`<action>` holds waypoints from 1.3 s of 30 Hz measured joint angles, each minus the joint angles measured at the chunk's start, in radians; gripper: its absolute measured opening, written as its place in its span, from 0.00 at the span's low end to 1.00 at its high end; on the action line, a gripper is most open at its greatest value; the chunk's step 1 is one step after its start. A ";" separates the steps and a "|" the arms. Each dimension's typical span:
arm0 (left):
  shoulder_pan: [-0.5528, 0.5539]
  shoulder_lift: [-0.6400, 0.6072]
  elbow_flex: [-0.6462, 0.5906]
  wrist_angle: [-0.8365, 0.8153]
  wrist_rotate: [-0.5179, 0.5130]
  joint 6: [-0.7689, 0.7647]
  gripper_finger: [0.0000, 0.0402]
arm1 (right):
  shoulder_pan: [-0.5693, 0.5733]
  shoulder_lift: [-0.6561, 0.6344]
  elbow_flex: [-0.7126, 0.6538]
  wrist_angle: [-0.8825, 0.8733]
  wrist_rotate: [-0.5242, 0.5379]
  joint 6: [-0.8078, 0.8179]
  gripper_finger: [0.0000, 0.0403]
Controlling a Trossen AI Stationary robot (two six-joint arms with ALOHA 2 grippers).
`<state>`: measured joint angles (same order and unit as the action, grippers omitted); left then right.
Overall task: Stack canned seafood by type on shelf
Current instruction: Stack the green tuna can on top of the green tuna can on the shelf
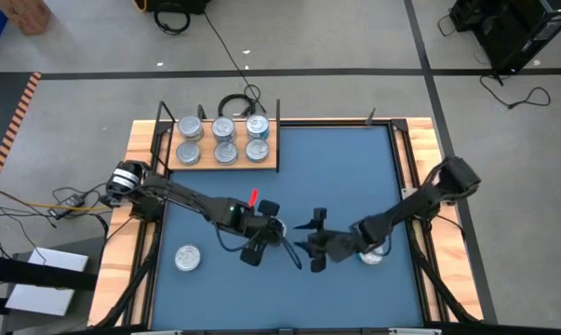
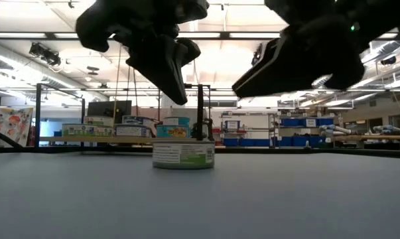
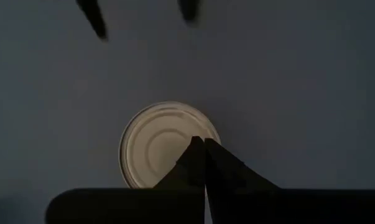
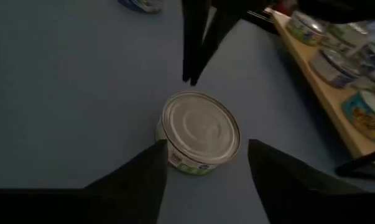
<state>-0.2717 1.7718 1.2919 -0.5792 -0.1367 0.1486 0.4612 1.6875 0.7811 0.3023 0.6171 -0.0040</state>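
So a green-labelled tin (image 4: 199, 132) stands upright on the blue surface (image 1: 354, 177) between both arms, held by neither. The right claw (image 4: 206, 163) hovers up to the right of it, fingers spread wide and empty; the left claw (image 3: 204, 149) hangs above it, pinched shut on nothing. Six tins (image 1: 223, 140) already sit on the shelf (image 1: 271, 166). Two more, (image 1: 187, 258) and (image 1: 371, 253), wait on the surface, so I judge the task over halfway.

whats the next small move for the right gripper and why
Probably move the right gripper left and down around the can and close. Its fingers stand open up to the right of the upright can, which sits on the blue mat, not yet gripped. The left gripper, shut, hangs just above the same can and may need clearing first.
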 joint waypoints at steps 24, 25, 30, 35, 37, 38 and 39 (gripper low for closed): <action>0.157 -0.129 -0.333 0.356 0.032 -0.042 0.00 | -0.017 0.275 0.335 -0.382 -0.040 0.018 0.13; 0.163 -0.143 -0.359 0.379 0.042 -0.049 0.00 | -0.023 0.277 0.335 -0.382 -0.063 0.014 0.09; 0.175 -0.152 -0.434 0.407 0.052 -0.067 0.00 | -0.056 0.279 0.335 -0.378 -0.114 0.033 0.03; 0.166 -0.147 -0.480 0.487 0.043 -0.077 0.00 | -0.077 0.279 0.335 -0.369 -0.149 0.035 0.12; 0.162 -0.147 -0.480 0.486 0.024 -0.077 0.00 | -0.074 0.279 0.335 -0.367 -0.145 0.026 0.16; 0.161 -0.147 -0.480 0.486 0.018 -0.073 0.00 | -0.072 0.279 0.335 -0.366 -0.138 0.026 0.18; 0.160 -0.147 -0.480 0.485 0.015 -0.060 0.00 | -0.069 0.279 0.335 -0.366 -0.129 0.024 0.20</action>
<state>-0.1115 1.6245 0.8124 -0.0942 -0.1219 0.0882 0.3921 1.9663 1.1164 -0.0639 0.4879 0.0205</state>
